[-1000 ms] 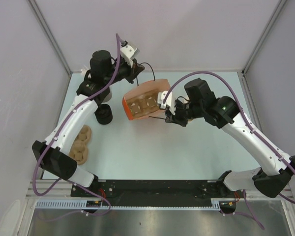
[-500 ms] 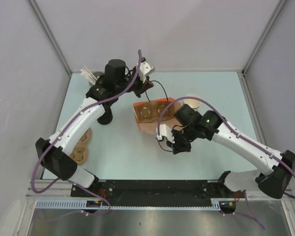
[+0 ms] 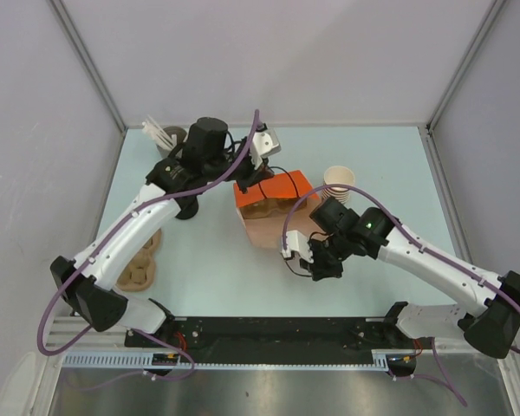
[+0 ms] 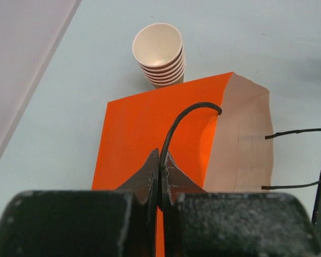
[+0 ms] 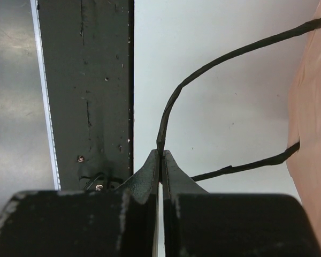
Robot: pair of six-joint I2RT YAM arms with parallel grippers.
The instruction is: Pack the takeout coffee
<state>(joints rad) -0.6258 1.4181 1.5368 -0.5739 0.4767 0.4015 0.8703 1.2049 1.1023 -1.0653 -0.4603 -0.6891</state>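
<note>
While the takeout coffee shows in none of the views, and may sit inside the orange bag (image 3: 273, 204) though I can't tell, both arms hold that bag on the bench (image 3: 199, 260). Left claw (image 4: 159, 166) is pressed together on one black handle (image 4: 187, 115). Right claw (image 5: 160, 158) pinches the other handle (image 5: 203, 69), likely to spread the mouth. The opening is visible. A lidless cup stack (image 4: 159, 53) stands just beyond.

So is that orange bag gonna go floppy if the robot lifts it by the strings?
Probably somewhat floppy: the orange paper bag looks thin, with folded sides. Its cord handles curve in loose loops, so the bag would likely swing and sag under them.
</note>
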